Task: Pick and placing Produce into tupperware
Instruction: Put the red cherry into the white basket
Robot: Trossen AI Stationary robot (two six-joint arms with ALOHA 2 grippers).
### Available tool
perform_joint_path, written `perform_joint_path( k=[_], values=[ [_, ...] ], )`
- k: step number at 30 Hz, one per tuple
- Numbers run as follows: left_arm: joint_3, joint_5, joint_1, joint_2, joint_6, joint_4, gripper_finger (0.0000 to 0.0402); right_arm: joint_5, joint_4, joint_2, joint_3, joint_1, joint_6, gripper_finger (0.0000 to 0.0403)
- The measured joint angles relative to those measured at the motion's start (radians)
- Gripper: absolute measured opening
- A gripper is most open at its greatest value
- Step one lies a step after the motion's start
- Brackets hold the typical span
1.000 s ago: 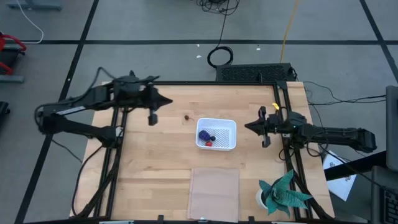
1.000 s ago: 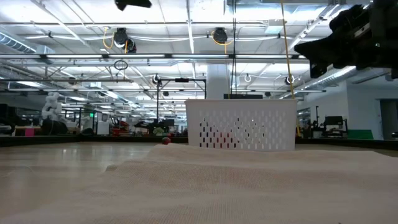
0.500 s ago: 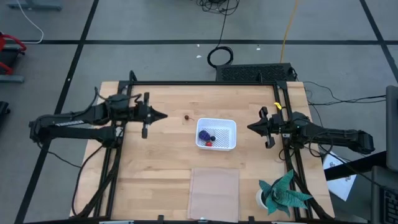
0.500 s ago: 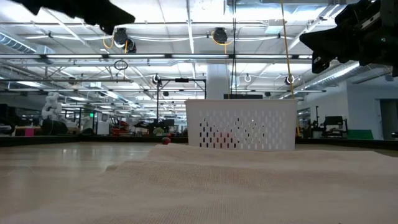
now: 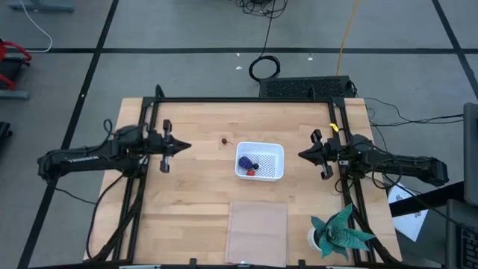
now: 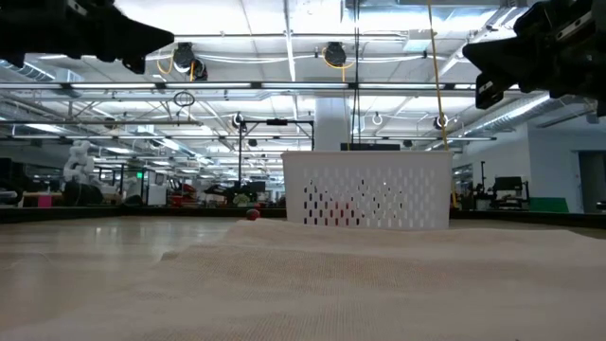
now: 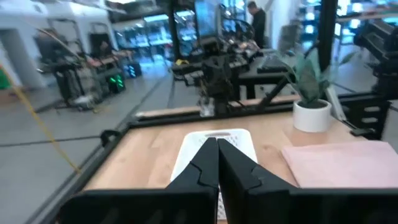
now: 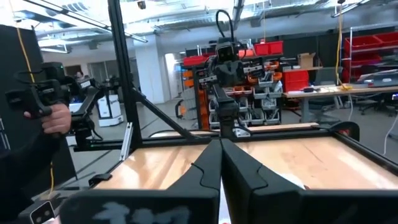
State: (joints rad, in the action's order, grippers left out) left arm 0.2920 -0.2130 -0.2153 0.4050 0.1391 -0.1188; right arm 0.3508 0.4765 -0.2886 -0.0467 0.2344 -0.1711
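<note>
Overhead and table-level cameras both see the tupperware.

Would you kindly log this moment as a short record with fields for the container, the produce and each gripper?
container: tupperware, white, mid-table
inside it: purple-blue bunch, red piece, dark berry
outside it: small berry on the wood, apart from the container
left gripper: shut, empty, left of the container
right gripper: shut, empty, right of the container
other: pale sheet, teal paper plant
</note>
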Motion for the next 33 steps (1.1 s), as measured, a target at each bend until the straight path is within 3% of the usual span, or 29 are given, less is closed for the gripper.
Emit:
perform_joint_path(
  k=[9,17,33],
  values=[
    [-0.071,0.038,0.000,-0.119,-0.062,0.006,0.0000,-0.006,-0.020,0.002,0.000,0.000,0.008,0.0000],
    [-0.071,0.031,0.000,-0.119,-0.061,0.100,0.0000,-0.007,-0.072,0.002,0.000,0.000,0.056,0.0000],
    [-0.071,0.038,0.000,-0.117,-0.061,0.129,0.0011,-0.009,-0.070,0.002,0.000,0.000,0.064,0.0000]
  ],
)
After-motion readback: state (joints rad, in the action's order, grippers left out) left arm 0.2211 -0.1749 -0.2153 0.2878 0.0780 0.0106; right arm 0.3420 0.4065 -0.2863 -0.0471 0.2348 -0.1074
